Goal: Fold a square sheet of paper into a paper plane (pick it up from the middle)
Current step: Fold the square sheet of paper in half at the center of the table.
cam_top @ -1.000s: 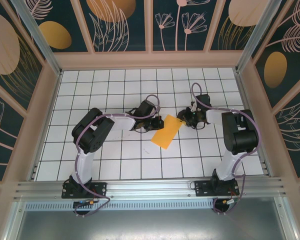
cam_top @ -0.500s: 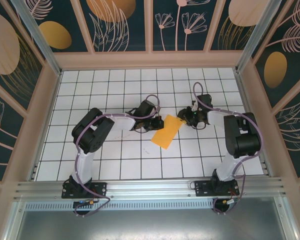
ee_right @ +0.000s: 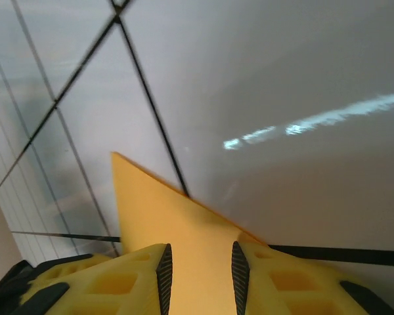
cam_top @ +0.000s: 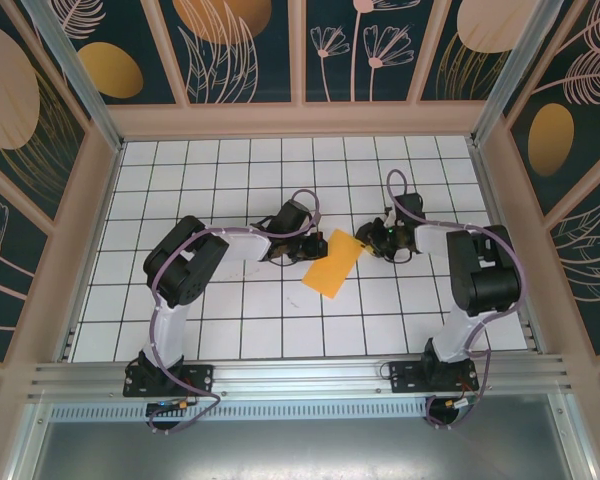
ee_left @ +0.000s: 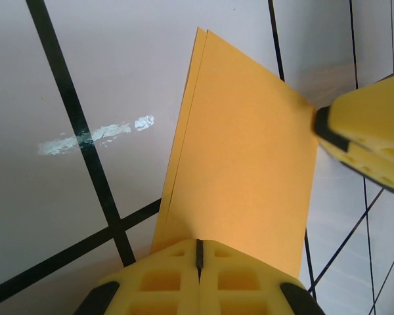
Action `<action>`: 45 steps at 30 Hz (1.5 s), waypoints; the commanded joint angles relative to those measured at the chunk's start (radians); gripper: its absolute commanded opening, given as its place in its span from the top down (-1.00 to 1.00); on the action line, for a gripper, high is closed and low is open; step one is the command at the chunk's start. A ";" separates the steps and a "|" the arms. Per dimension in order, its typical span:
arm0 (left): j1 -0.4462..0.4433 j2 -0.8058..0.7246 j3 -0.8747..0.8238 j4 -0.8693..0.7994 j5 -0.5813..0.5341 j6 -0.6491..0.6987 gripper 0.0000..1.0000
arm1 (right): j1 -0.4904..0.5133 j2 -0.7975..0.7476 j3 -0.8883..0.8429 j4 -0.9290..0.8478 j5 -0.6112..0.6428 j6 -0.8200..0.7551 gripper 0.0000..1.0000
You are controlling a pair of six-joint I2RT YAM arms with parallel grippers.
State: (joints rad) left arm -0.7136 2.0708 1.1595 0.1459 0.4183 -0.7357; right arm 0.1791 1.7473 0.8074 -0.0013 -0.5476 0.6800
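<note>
The square sheet of paper [cam_top: 332,265] lies on the gridded table, folded in half into an orange-yellow rectangle; its doubled edge [ee_left: 184,131] shows in the left wrist view. My left gripper [cam_top: 298,249] is shut, its closed tips [ee_left: 198,248] resting on the paper's left end, the sheet spreading flat to both sides of them. My right gripper [cam_top: 366,238] stands open over the upper right corner. That corner [ee_right: 184,236] lies flat between its fingers [ee_right: 200,262]. One right finger [ee_left: 368,131] shows at the paper's far edge.
The white gridded table [cam_top: 240,320] is walled by a wooden frame [cam_top: 290,122] with painted panels. Both arm bases stand on the metal rail [cam_top: 300,375] at the near edge.
The right arm has shifted slightly, its gripper edging along the paper's upper right corner. The paper and the left gripper have stayed put.
</note>
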 commanded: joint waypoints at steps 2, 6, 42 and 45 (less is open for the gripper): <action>-0.007 0.056 -0.040 -0.150 -0.033 0.024 1.00 | -0.011 0.019 -0.032 0.006 0.028 0.026 0.32; -0.006 0.058 -0.035 -0.151 -0.034 0.019 1.00 | -0.011 -0.034 -0.039 0.022 -0.017 0.027 0.31; -0.007 0.040 -0.039 -0.161 -0.043 0.024 0.99 | 0.029 -0.149 -0.037 -0.031 -0.019 0.084 0.27; -0.007 0.043 -0.040 -0.147 -0.039 0.013 0.99 | 0.015 -0.180 -0.018 -0.095 0.066 0.083 0.27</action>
State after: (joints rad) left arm -0.7136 2.0701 1.1595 0.1455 0.4183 -0.7334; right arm 0.2108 1.5993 0.7570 -0.0116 -0.5621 0.7673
